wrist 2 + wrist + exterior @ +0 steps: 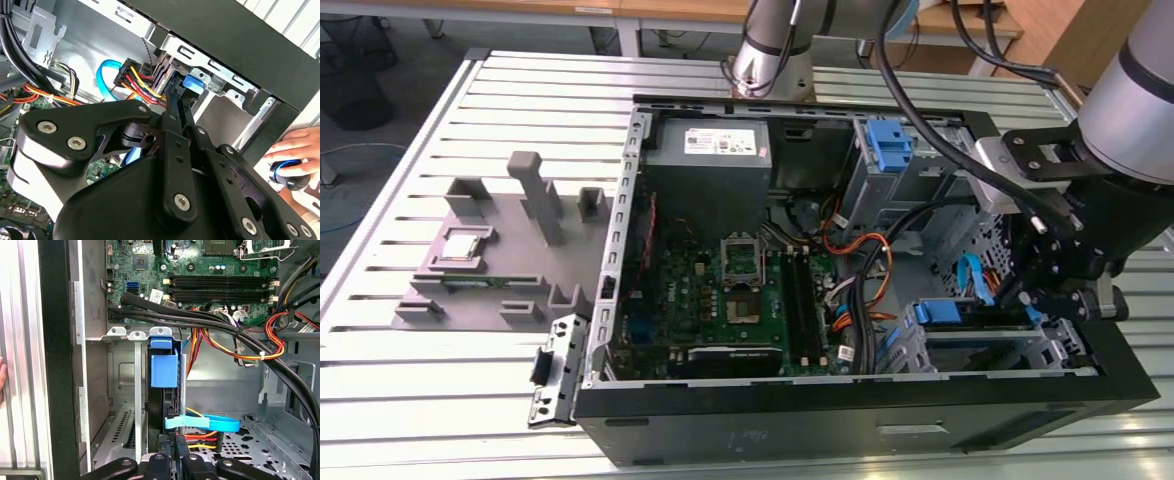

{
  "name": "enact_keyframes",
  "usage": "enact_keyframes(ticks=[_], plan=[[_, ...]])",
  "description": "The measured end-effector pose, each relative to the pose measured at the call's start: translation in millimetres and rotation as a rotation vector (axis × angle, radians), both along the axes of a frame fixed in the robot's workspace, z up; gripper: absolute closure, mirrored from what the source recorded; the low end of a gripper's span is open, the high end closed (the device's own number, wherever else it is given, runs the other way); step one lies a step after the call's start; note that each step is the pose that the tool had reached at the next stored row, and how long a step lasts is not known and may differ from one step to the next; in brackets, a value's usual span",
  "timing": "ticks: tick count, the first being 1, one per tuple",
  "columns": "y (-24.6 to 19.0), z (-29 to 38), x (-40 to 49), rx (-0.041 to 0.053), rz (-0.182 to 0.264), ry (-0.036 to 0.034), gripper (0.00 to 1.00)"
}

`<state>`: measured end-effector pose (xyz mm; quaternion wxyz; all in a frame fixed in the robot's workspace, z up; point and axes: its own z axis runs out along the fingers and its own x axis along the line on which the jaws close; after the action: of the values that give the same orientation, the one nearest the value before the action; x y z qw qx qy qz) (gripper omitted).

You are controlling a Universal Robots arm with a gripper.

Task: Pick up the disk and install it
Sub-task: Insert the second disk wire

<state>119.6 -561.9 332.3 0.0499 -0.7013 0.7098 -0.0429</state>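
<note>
The disk (164,365) stands on edge in the drive cage at the case's front corner, its blue carrier facing the first wrist view. In the exterior view the disk (942,312) sits low in the cage on the exterior view's right. My gripper (175,459) reaches down onto the disk's near end, with the two black fingers drawn close together on it. In the second wrist view the gripper (177,97) ends right at the blue carrier (194,86). In the exterior view the gripper (1034,305) hangs over the cage.
A light blue data cable (205,422) and red-yellow power wires (137,82) run beside the disk. Thick black cables (210,322) cross above the cage. The motherboard (734,290), grey power supply (710,150) and a blue latch (887,145) lie further in. A person's hand (295,150) rests outside the case.
</note>
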Motion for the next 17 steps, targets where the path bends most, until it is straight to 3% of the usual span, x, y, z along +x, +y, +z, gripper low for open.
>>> enact_keyframes(ticks=[7, 17], plan=[[0.0, 2.6, 0.2, 0.0003, 0.000, 0.0001, 0.84], [-0.3, 0.6, 0.3, -0.0025, -0.001, 0.0001, 0.84]])
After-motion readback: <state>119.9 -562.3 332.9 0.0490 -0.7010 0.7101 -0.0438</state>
